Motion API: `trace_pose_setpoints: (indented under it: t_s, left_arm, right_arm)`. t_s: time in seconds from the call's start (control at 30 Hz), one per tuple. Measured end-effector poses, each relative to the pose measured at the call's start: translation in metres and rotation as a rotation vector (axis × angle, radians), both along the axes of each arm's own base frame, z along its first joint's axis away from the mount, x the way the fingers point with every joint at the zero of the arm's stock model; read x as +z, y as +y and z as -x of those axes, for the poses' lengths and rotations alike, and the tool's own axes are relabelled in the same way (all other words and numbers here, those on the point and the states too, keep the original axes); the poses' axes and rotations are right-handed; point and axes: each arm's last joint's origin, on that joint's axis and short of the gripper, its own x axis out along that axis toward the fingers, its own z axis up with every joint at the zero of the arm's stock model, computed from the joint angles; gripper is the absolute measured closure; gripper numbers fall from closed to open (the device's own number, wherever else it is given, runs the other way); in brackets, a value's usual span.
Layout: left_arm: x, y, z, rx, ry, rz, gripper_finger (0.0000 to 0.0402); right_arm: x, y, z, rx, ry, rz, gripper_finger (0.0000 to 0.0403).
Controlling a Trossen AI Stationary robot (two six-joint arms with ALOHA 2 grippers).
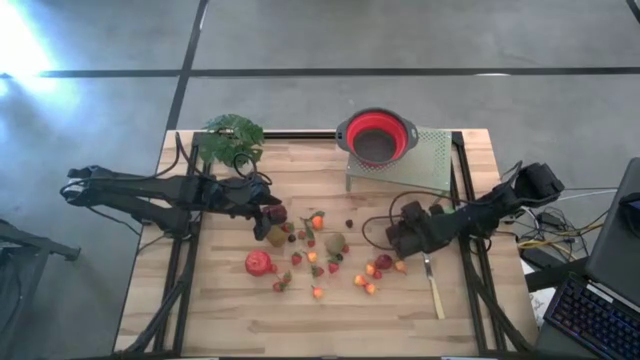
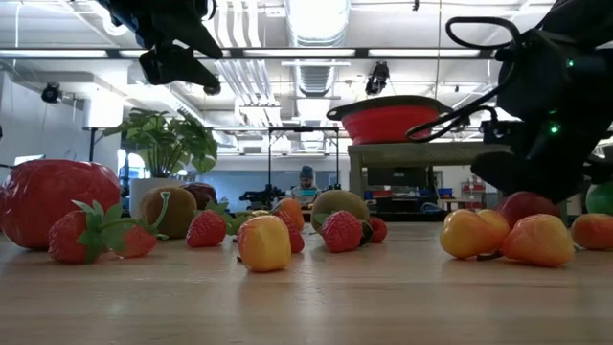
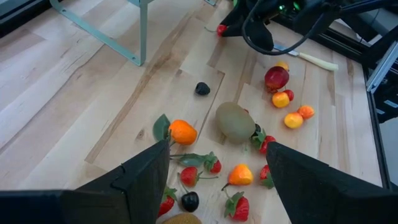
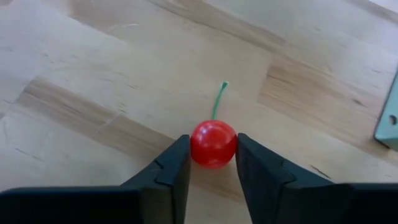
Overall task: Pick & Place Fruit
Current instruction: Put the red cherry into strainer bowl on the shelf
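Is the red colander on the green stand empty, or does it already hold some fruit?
Apparently empty. From above, the red colander on its green stand shows only a dark inside, no fruit. The low view hides its inside.

Small toy fruits [image 1: 318,255] — strawberries, oranges, a brown kiwi [image 3: 236,121], one large magenta-red piece [image 1: 259,263] — lie scattered across the table's middle, a stemmed red cherry [image 4: 213,142] sitting apart.

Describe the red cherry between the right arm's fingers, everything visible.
The cherry is a small, glossy, bright red ball that looks like smooth plastic, with a thin green stem pointing away from the wrist camera. It rests on the pale wooden table, between the two dark fingers of the right end effector. The fingers flank it closely on both sides and appear to touch it. Nothing else lies near it.
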Motion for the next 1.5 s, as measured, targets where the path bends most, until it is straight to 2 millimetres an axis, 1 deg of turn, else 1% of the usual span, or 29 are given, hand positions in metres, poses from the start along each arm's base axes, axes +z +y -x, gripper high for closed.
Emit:
trace_pose_setpoints:
  t_s: [0.2, 0.33, 0.43, 0.6, 0.7, 0.87, 1.07, 1.17, 1.3, 1.5]
  left_arm:
    - [0.000, 0.000, 0.000, 0.001, 0.000, 0.000, 0.0128]
    - [0.000, 0.000, 0.000, 0.000, 0.000, 0.000, 0.0128]
    - [0.000, 0.000, 0.000, 0.000, 0.001, 0.000, 0.0128]
    - [0.000, 0.000, 0.000, 0.000, 0.000, 0.000, 0.0128]
    - [0.000, 0.000, 0.000, 0.000, 0.000, 0.000, 0.0128]
    - [0.000, 0.000, 0.000, 0.001, 0.000, 0.000, 0.0128]
    - [0.000, 0.000, 0.000, 0.000, 0.000, 0.000, 0.0128]
    - [0.000, 0.000, 0.000, 0.001, 0.000, 0.000, 0.0128]
    - [0.000, 0.000, 0.000, 0.000, 0.000, 0.000, 0.0128]
    - [0.000, 0.000, 0.000, 0.000, 0.000, 0.000, 0.0128]
  right_arm:
    - [0.002, 0.001, -0.001, 0.009, 0.007, -0.015, 0.0302]
    - [0.007, 0.007, -0.006, 0.055, 0.011, -0.054, 0.0303]
    - [0.016, 0.013, -0.012, 0.115, 0.007, -0.080, 0.0303]
    - [0.037, 0.024, -0.025, 0.250, -0.018, -0.082, 0.0303]
    - [0.054, 0.030, -0.035, 0.331, -0.050, -0.072, 0.0303]
    - [0.086, 0.034, -0.047, 0.450, -0.103, -0.029, 0.0304]
    - [0.135, 0.032, -0.055, 0.573, -0.194, 0.037, 0.0300]
    - [0.160, 0.024, -0.057, 0.595, -0.238, 0.101, 0.0300]
    - [0.189, 0.008, -0.058, 0.590, -0.275, 0.164, 0.0303]
    - [0.219, -0.021, -0.062, 0.548, -0.278, 0.233, 0.0305]
